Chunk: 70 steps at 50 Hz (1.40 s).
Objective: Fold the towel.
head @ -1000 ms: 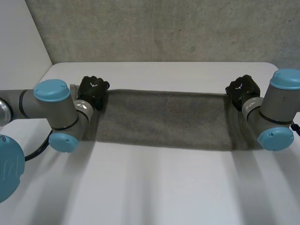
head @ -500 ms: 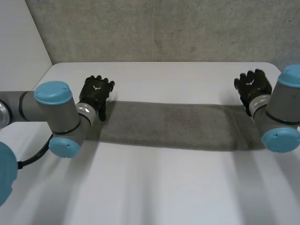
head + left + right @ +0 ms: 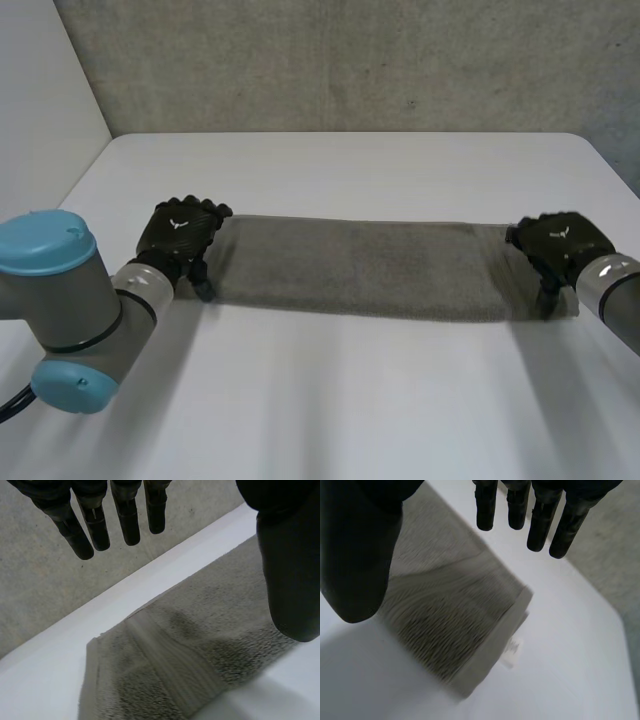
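White flat-topped table (image 3: pixel 340 400) beneath the towel. Long grey terry towel (image 3: pixel 360 265) lying flat on it as a narrow crosswise strip, smoother woven band (image 3: pixel 170 665) near the left end. Grey-jointed, blue-capped left arm (image 3: pixel 60 290) reaching to the towel's left end. Black left hand (image 3: pixel 180 232) over that end, fingers (image 3: pixel 127 522) straight, spread from the thumb (image 3: pixel 287 580), holding nothing. Black right hand (image 3: pixel 560 240) over the towel's right end, fingers (image 3: pixel 540 525) likewise straight, apart from the thumb, holding nothing. Small white label (image 3: pixel 512 652) at a corner of the towel's right end.
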Each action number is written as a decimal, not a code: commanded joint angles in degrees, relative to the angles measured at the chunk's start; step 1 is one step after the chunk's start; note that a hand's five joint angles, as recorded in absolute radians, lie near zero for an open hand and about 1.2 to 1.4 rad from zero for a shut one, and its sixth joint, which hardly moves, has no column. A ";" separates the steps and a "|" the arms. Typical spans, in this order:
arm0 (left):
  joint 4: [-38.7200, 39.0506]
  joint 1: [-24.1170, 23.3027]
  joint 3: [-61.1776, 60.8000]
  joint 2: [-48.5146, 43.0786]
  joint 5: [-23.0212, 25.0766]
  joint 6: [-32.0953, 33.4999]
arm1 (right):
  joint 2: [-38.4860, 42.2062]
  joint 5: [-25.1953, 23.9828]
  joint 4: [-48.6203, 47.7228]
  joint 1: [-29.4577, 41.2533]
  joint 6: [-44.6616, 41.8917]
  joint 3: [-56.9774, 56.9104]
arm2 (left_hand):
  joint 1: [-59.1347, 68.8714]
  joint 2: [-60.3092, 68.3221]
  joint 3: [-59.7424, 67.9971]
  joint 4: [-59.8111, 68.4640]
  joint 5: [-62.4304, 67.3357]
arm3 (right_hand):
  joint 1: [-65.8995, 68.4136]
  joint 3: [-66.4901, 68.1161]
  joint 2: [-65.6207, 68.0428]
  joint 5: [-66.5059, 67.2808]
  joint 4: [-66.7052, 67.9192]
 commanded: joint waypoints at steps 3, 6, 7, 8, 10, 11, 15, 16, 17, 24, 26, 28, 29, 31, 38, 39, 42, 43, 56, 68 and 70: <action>-0.08 0.28 -0.21 0.20 0.79 -1.85 | 6.61 -3.09 -2.69 -2.65 -0.20 -0.68 | -3.21 -2.72 -2.14 -2.96 -11.41 | 11.90 12.35 12.45 12.53 12.18; -0.08 0.28 -0.21 0.20 0.88 -1.85 | 8.90 -2.74 -3.49 -3.09 -0.29 -1.65 | -3.21 -2.72 -2.14 -2.96 -11.41 | 12.77 13.21 13.31 13.40 13.05; -0.08 0.28 -0.21 0.20 0.88 -1.85 | 8.91 -2.74 -3.49 -3.09 -0.29 -1.65 | -3.21 -2.72 -2.14 -2.96 -11.41 | 12.77 13.21 13.31 13.40 13.05; -0.08 0.28 -0.21 0.20 0.88 -1.85 | 10.04 -2.65 -3.49 -3.35 -0.29 -2.18 | -3.21 -2.72 -2.14 -2.96 -11.41 | 15.77 16.21 16.31 16.40 16.05; -0.08 0.28 -0.21 0.20 0.88 -1.85 | 10.93 -2.65 -3.49 -3.70 -0.38 -2.71 | -3.21 -2.72 -2.14 -2.96 -11.41 | 24.54 24.99 25.09 25.17 24.82; -0.08 0.28 -0.21 0.20 0.88 -1.85 | 11.45 -2.65 -3.58 -4.05 -0.46 -3.23 | -3.21 -2.72 -2.14 -2.96 -11.41 | 37.20 37.64 37.75 37.83 37.48; -0.08 0.19 -0.30 0.20 0.88 -1.85 | 11.55 -2.65 -4.02 -5.20 -0.55 -3.85 | -3.21 -2.72 -2.14 -2.96 -11.41 | 64.69 65.13 65.23 65.32 64.97; -0.08 0.19 -0.30 0.20 0.79 -1.85 | 11.55 -2.56 -4.80 -5.90 -0.47 -3.85 | -3.21 -2.72 -2.14 -2.96 -11.41 | 64.69 65.13 65.23 65.32 64.97; -0.08 0.10 -0.39 0.20 0.88 -1.85 | 10.94 -2.30 -6.03 -6.51 -0.38 -3.50 | -3.21 -2.72 -2.14 -2.96 -11.41 | 64.69 65.13 65.23 65.32 64.97; -0.17 0.10 -0.39 0.64 0.70 -1.85 | 7.15 0.60 -7.62 -7.31 -0.90 -3.76 | -3.21 -2.72 -2.14 -2.96 -11.41 | 64.69 65.13 65.23 65.32 64.97; -0.26 0.10 -0.39 0.82 0.70 -1.85 | 6.36 1.65 -7.27 -9.67 -3.26 -4.55 | -3.21 -2.72 -2.14 -2.96 -11.41 | 64.69 65.13 65.23 65.32 64.97; -0.26 0.19 -0.39 1.35 0.61 -1.85 | 6.45 2.27 -7.01 -11.60 -5.89 -5.16 | -3.38 -2.89 -2.31 -3.13 -11.58 | 64.69 65.13 65.23 65.32 64.97; -0.26 0.27 -0.39 1.87 0.61 -1.94 | 6.71 2.97 -6.31 -13.53 -9.31 -6.21 | -3.38 -2.89 -2.31 -3.13 -11.58 | 64.69 65.13 65.23 65.32 64.97; -0.34 0.36 -0.39 2.49 0.70 -1.94 | 6.89 3.85 -5.17 -14.77 -13.34 -7.79 | -3.55 -3.06 -2.47 -3.30 -11.75 | 64.69 65.13 65.23 65.32 64.97; -0.43 0.89 0.58 6.09 0.61 -2.03 | 6.45 5.17 -2.87 -13.72 -18.92 -11.94 | -4.39 -3.90 -3.31 -4.14 -12.59 | 64.69 65.13 65.23 65.32 64.97; -0.43 0.89 0.58 6.09 0.61 -2.03 | 6.10 5.17 -2.96 -11.72 -17.10 -13.07 | -4.39 -3.90 -3.31 -4.14 -12.59 | 64.69 65.13 65.23 65.32 64.97; -0.34 0.89 1.28 6.88 0.61 -2.12 | 3.48 5.26 -3.05 -5.50 -12.09 -15.62 | -4.73 -4.24 -3.65 -4.47 -12.93 | 64.69 65.13 65.23 65.32 64.97; -0.34 0.80 1.89 7.06 0.53 -2.12 | 3.46 5.26 -3.05 -5.46 -12.07 -15.63 | -4.73 -4.24 -3.65 -4.47 -12.93 | 64.69 65.13 65.23 65.32 64.97; -0.34 -0.86 4.01 6.62 0.00 -5.71 | 14.07 4.74 -19.21 31.86 -12.76 -17.83 | -4.73 -4.24 -3.65 -4.47 -12.93 | 64.69 65.13 65.23 65.32 64.97; -0.34 -1.83 4.10 5.04 -0.09 -5.89 | 21.92 0.60 -21.68 38.75 -14.35 -19.41 | -4.39 -3.90 -3.31 -4.14 -12.59 | 64.69 65.13 65.23 65.32 64.97; -0.26 -1.92 4.18 5.04 -0.09 -5.89 | 22.18 0.16 -22.56 38.75 -14.18 -21.07 | -4.39 -3.90 -3.31 -4.14 -12.59 | 64.69 65.13 65.23 65.32 64.97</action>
